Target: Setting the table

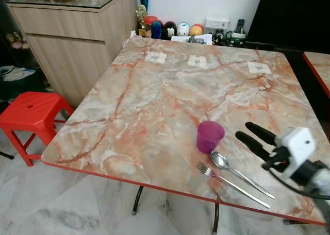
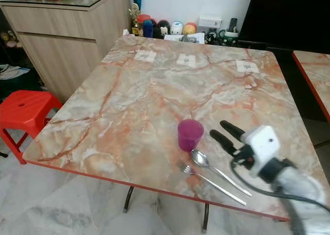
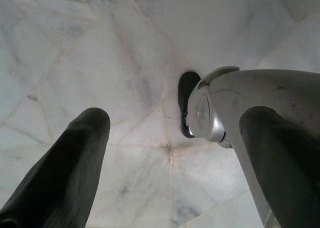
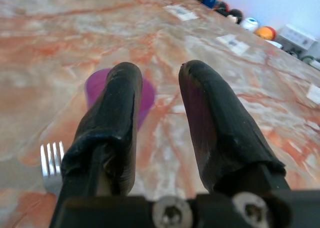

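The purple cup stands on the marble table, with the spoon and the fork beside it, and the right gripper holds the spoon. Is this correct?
Not quite. The right gripper holds nothing: its fingers are open and empty above the marble table, to the right of the purple cup, as the left eye view shows. The spoon and the fork do lie beside the cup.
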{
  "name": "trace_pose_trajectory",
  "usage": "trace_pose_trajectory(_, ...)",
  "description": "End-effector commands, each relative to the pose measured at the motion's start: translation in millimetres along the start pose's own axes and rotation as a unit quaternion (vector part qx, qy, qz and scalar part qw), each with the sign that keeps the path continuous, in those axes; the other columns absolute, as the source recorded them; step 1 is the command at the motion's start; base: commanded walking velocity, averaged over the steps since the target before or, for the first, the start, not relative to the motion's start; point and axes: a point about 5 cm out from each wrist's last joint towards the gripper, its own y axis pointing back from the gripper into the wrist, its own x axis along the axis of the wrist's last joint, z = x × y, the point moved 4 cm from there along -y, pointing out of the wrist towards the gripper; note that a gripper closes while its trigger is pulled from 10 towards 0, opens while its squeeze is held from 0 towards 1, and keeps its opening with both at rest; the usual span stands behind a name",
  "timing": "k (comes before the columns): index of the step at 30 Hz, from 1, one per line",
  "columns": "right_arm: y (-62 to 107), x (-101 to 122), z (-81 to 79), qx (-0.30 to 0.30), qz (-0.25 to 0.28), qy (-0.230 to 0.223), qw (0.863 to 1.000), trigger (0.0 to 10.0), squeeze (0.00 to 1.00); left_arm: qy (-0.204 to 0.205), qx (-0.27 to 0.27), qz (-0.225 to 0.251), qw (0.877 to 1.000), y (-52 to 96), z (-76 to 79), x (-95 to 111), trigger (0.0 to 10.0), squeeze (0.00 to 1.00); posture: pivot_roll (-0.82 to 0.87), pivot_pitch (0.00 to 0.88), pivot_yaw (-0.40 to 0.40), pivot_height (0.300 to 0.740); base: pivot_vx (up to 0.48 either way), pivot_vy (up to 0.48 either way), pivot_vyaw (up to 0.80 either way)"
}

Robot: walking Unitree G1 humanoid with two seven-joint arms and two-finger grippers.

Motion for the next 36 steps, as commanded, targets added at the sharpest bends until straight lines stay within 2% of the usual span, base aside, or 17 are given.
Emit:
trace_pose_trajectory(1, 8.0, 2.8, -6.8, 0.041, -0.006, -0.018, 0.999, 10.0, 0.0, -0.001, -0.017, -0.022, 1.0, 1.3, 17.5, -11.9, 10.0, 0.0, 0.01, 0.107, -0.019, 0.74, 0.0, 0.0, 0.0)
trace_pose_trajectory(6, 7.5, -3.7, -33.3, 0.123, -0.025, -0.036, 0.991, 10.0, 0.0, -0.002, -0.024, -0.015, 1.0, -2.4, 29.3, -0.9, 10.0, 0.0, 0.01, 0.105, -0.02, 0.74, 0.0, 0.0, 0.0)
trace_pose_trajectory(7, 3.9, -12.5, -41.6, 0.138, -0.027, -0.066, 0.988, 10.0, 0.0, -0.002, -0.027, -0.01, 1.0, -4.5, 34.2, 6.5, 10.0, 0.0, 0.01, 0.103, -0.021, 0.74, 0.0, 0.0, 0.0)
trace_pose_trajectory(9, 0.3, -28.2, -45.1, 0.142, -0.053, -0.064, 0.986, 10.0, 0.0, -0.002, -0.028, -0.007, 1.0, -6.2, 36.8, 12.6, 10.0, 0.0, 0.02, 0.103, -0.021, 0.74, 0.0, 0.0, 0.0)
trace_pose_trajectory(11, -0.6, -38.4, -47.3, 0.15, -0.073, -0.057, 0.984, 10.0, 0.0, 0.0, -0.024, -0.009, 1.0, -4.6, 28.1, 7.3, 10.0, 0.0, 0.03, 0.102, -0.024, 0.74, 0.0, 0.0, 0.0)
trace_pose_trajectory(12, -4.2, -46.3, -51.0, 0.156, -0.08, -0.066, 0.982, 10.0, 0.0, 0.003, -0.019, -0.01, 1.0, -3.1, 21.9, 2.9, 10.0, 0.0, 0.03, 0.101, -0.024, 0.74, 0.0, 0.0, 0.0)
trace_pose_trajectory(15, -8.6, -51.7, -53.7, 0.157, -0.078, -0.089, 0.981, 10.0, 0.0, 0.002, -0.018, -0.011, 1.0, -2.8, 21.1, 1.8, 10.0, 0.0, 0.03, 0.1, -0.026, 0.74, 0.0, 0.0, 0.0)
trace_pose_trajectory(17, -8.9, -68.3, -59.7, 0.169, -0.112, -0.092, 0.975, 10.0, 0.0, 0.002, -0.02, -0.012, 1.0, -3.0, 21.8, 2.2, 10.0, 0.0, 0.03, 0.101, -0.025, 0.74, 0.0, 0.0, 0.0)
trace_pose_trajectory(20, -13.3, -95.0, -53.7, 0.131, -0.162, -0.084, 0.975, 10.0, 0.0, 0.004, -0.021, -0.01, 1.0, -3.5, 21.1, 4.0, 10.0, 0.0, 0.04, 0.101, -0.023, 0.74, 0.0, 0.0, 0.0)
trace_pose_trajectory(21, -13.3, -95.0, -53.7, 0.131, -0.162, -0.084, 0.975, 10.0, 0.0, 0.004, -0.021, -0.01, 1.0, -3.5, 21.1, 4.0, 10.0, 0.0, 0.04, 0.101, -0.023, 0.74, 0.0, 0.0, 0.0)
trace_pose_trajectory(23, -15.4, -109.3, -59.6, 0.134, -0.179, -0.098, 0.97, 10.0, 0.0, 0.004, -0.021, -0.011, 1.0, -3.6, 19.6, 4.5, 10.0, 0.0, 0.04, 0.101, -0.019, 0.74, 0.0, 0.0, 0.0)
trace_pose_trajectory(36, -23.7, -107.4, -60.0, 0.148, -0.168, -0.087, 0.971, 10.0, 0.0, 0.002, -0.022, -0.009, 1.0, -3.8, 16.8, 5.8, 10.0, 0.0, 0.04, 0.1, -0.008, 0.74, 0.0, 0.0, 0.0)
